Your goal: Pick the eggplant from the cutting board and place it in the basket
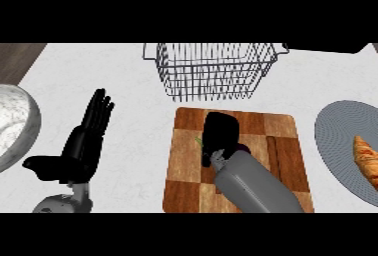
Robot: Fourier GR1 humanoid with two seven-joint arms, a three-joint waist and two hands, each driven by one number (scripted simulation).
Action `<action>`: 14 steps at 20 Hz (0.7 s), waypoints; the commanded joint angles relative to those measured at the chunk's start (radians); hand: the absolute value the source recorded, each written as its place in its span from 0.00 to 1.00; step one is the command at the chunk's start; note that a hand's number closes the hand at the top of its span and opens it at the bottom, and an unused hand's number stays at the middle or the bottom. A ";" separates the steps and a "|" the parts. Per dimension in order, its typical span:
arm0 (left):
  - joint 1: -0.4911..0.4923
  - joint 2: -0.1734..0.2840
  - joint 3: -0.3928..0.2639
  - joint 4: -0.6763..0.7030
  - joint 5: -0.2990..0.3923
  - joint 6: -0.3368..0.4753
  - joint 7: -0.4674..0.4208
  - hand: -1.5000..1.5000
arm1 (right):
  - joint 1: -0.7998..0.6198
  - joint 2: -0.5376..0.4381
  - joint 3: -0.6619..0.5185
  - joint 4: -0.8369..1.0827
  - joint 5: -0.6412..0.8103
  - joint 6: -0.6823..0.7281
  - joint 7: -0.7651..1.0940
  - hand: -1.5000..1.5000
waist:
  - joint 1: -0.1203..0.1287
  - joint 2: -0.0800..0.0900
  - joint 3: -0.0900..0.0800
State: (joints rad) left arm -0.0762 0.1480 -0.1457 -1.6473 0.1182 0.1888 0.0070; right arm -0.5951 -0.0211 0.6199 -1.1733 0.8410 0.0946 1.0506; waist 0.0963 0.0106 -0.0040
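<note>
Basket [214,70] behind cutting board [236,165], plate [341,145] w/ croissant [367,161] right, bowl [16,125] far left.

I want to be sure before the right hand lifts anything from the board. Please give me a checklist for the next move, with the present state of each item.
1. Right hand is over the eggplant on the cutting board: ok.
2. Fingers are curled round the eggplant: cannot tell, the hand hides most of it; only a dark purple bit and a green stem tip show.
3. Eggplant is off the board: not ok, it appears to lie on the wood.
4. Basket stands beyond the board, open at the top, nothing seen inside: ok.
5. Left hand rests open at the left, away from the path to the basket: ok.
6. Plate with the croissant lies to the right, off the path: ok.
</note>
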 commanded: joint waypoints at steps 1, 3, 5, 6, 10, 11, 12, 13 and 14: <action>-0.030 -0.022 -0.050 0.001 -0.008 -0.022 -0.003 0.50 | -0.077 0.020 0.196 0.021 -0.046 -0.040 -0.098 1.00 | 0.097 0.025 0.006; -0.021 -0.018 -0.049 0.004 -0.007 -0.028 -0.010 0.50 | -0.144 0.020 0.235 0.040 -0.052 -0.111 -0.108 1.00 | 0.092 0.020 0.005; -0.045 -0.035 -0.052 0.025 -0.026 -0.002 -0.006 0.50 | -0.159 0.021 0.294 0.045 -0.074 -0.202 -0.120 1.00 | 0.075 0.020 0.006; -0.040 -0.029 -0.055 0.025 -0.014 -0.021 0.000 0.50 | -0.201 0.021 0.287 0.010 -0.105 -0.221 -0.106 1.00 | 0.087 0.018 0.005; -0.042 -0.039 -0.052 0.025 -0.028 0.001 -0.001 0.50 | -0.234 0.021 0.319 -0.053 -0.178 -0.406 -0.103 1.00 | 0.058 0.009 0.005; -0.037 -0.043 -0.044 0.046 -0.032 0.010 -0.011 0.50 | -0.249 0.021 0.307 -0.084 -0.195 -0.450 -0.088 1.00 | 0.048 0.007 0.005; -0.047 -0.027 -0.033 0.036 -0.015 -0.009 0.002 0.50 | -0.263 0.021 0.324 -0.106 -0.205 -0.493 -0.081 1.00 | 0.049 0.005 0.005; -0.034 -0.038 -0.046 0.041 -0.032 0.005 -0.010 0.50 | -0.309 0.021 0.313 -0.122 -0.205 -0.521 -0.086 1.00 | 0.042 0.002 0.004; -0.038 -0.019 -0.020 0.046 -0.009 -0.013 -0.003 0.50 | -0.319 0.021 0.340 -0.151 -0.194 -0.568 -0.054 1.00 | 0.041 -0.001 0.003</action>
State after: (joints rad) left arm -0.1163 0.1189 -0.1835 -1.6130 0.0996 0.1823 0.0050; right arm -0.8473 -0.0023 0.9255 -1.2563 0.6711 -0.3114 0.9470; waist 0.1480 0.0167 0.0004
